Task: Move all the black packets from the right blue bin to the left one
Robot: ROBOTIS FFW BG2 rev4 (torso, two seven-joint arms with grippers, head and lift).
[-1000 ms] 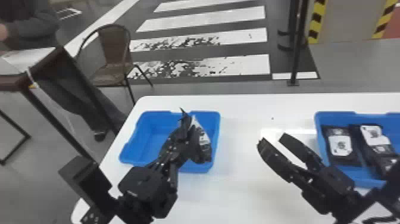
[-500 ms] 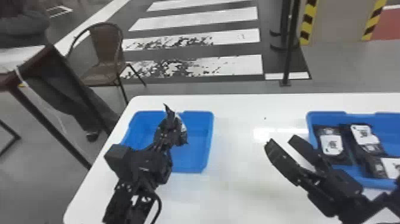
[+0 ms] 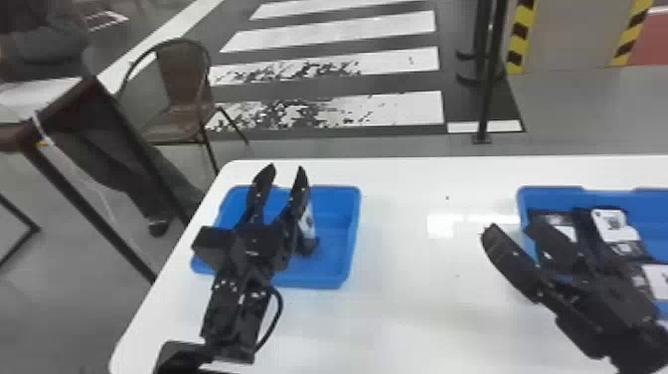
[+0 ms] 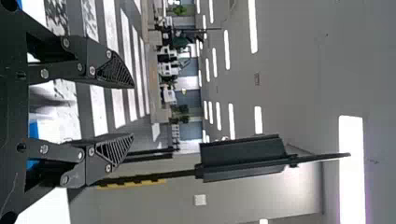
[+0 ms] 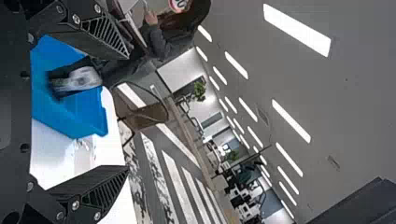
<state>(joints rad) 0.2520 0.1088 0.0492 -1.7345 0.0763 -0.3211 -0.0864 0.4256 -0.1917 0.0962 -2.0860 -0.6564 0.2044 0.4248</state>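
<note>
Head view, and here at eight o'clock the left end effector [image 3: 286, 170] has its fingers spread with nothing between them over the left blue bin [image 3: 334, 253], one black packet [image 3: 306, 224] in that bin toward its three o'clock side! Across the white counter [image 3: 407, 308], out between three and four o'clock, the right end effector [image 3: 512, 228], also spread and empty, hangs by the right blue bin [image 3: 549, 194], where several more black packets [image 3: 614, 229] lie together.

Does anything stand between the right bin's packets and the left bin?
In the head view, the right gripper overlaps the right bin at its near left corner, the left gripper the left bin. Besides these and the bins' walls, nothing visible stands in the way.
</note>
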